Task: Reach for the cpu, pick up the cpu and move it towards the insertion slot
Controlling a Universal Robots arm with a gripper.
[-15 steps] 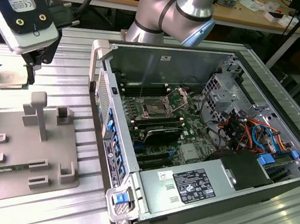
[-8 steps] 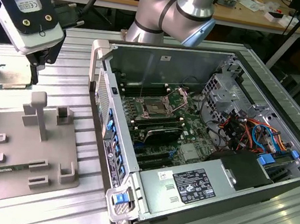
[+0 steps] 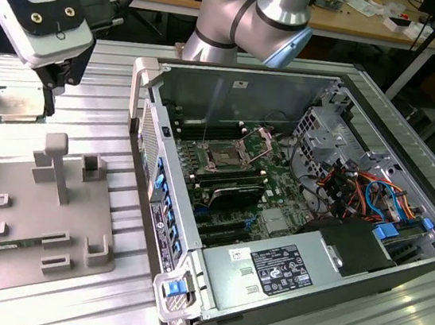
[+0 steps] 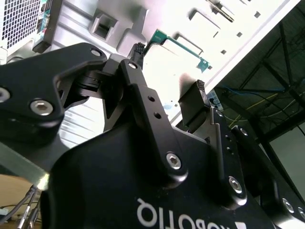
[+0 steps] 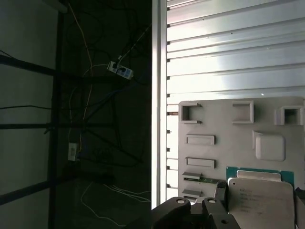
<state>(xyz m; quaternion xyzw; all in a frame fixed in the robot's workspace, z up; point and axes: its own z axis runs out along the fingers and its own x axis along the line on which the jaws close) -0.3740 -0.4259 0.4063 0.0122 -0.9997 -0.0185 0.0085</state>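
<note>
Black gripper (image 3: 17,107) pinches the flat silvery square cpu (image 3: 15,101) near an edge of the ribbed metal bench (image 3: 110,96); such a thin-edged hold could slip

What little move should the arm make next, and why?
Probably carry the cpu toward the exterior view's right, staying high: the pincer seems to grip it near the grey tray, and the insertion slot lies beyond the case wall.

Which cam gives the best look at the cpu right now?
First wrist view: the cpu is close, its silvery top and green rim facing the camera, partly cropped by the frame. The exterior view shows it small, held in the gripper. The second wrist view shows a thin green edge, likely its rim.
</note>
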